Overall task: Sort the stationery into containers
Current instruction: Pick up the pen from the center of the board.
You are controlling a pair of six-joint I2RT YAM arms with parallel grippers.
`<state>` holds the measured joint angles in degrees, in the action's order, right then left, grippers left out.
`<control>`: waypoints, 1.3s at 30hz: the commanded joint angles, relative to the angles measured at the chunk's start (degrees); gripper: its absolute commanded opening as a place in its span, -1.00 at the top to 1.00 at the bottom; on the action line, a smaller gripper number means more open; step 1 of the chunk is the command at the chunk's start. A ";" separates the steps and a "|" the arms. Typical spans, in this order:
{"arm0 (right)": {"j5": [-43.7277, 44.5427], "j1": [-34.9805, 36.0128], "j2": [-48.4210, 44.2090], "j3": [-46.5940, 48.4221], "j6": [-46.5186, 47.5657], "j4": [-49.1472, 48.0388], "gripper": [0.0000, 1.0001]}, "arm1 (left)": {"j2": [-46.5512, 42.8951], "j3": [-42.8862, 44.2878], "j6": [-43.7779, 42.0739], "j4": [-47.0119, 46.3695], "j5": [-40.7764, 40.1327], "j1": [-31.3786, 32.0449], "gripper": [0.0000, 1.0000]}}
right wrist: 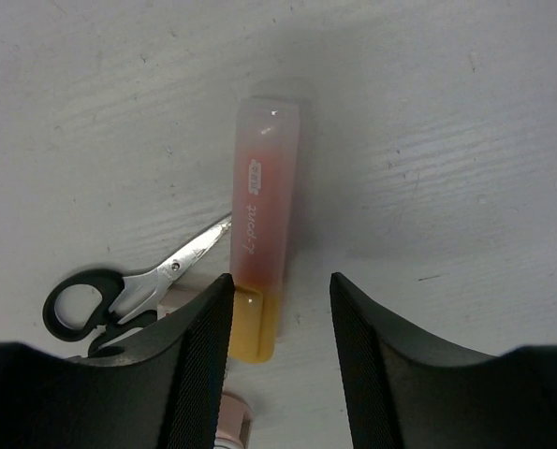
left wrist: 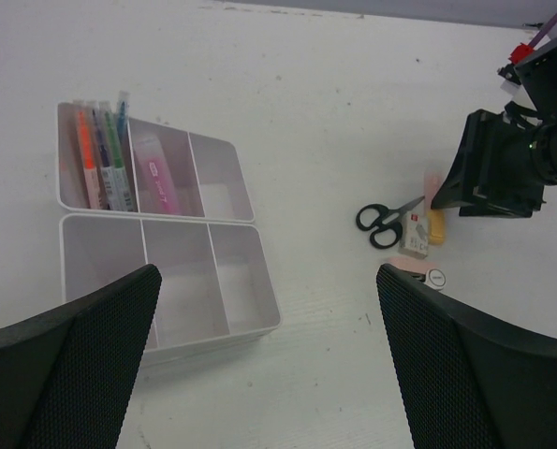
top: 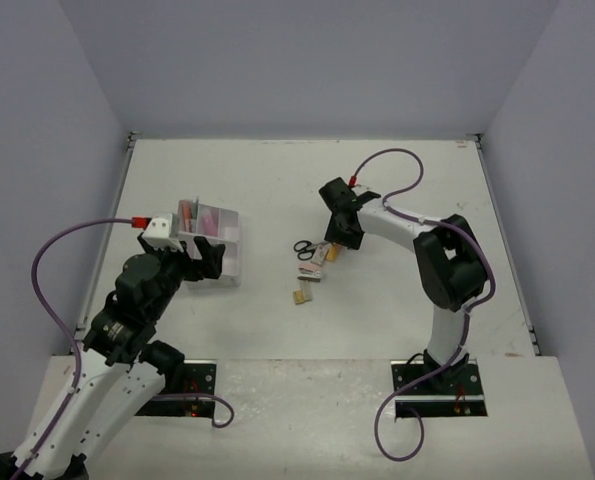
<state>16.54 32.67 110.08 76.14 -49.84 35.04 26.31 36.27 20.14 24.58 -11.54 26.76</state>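
A white table [top: 277, 180], faintly scuffed and streaked with grain, fills the middle. Plain grey-lilac walls close it in: a back wall [top: 307, 60] at twelve o'clock and side walls [top: 37, 150] at nine and three. At six o'clock a pale, speckled ledge [top: 307, 385] runs along the table's near edge.

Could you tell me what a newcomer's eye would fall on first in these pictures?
Probably the right gripper, jaws open, poised over a pink and orange marker lying beside black-handled scissors mid-table. Next, the clear organiser box at the left, with coloured markers in one far corner compartment and its near row looking empty.
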 commanded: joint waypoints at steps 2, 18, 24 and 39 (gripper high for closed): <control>-1.16 -0.02 -0.03 0.85 -0.78 -0.77 0.03 | -1.45 0.50 -1.77 -1.13 1.75 0.13 -1.00; -1.33 -0.15 1.46 -1.76 -0.87 -0.50 0.32 | 0.75 0.64 -1.68 -1.46 2.48 0.04 -1.00; -2.33 -0.04 -3.11 -8.27 0.66 -2.50 0.88 | 1.66 2.08 0.76 -1.48 2.75 0.04 -1.00; 2.92 25.83 -41.64 -23.63 14.14 -18.86 1.00 | 9.22 -5.38 28.33 -30.41 31.64 0.08 -1.00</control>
<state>18.45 53.37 72.83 54.99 -40.82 24.34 32.32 33.99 38.39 6.64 10.38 26.76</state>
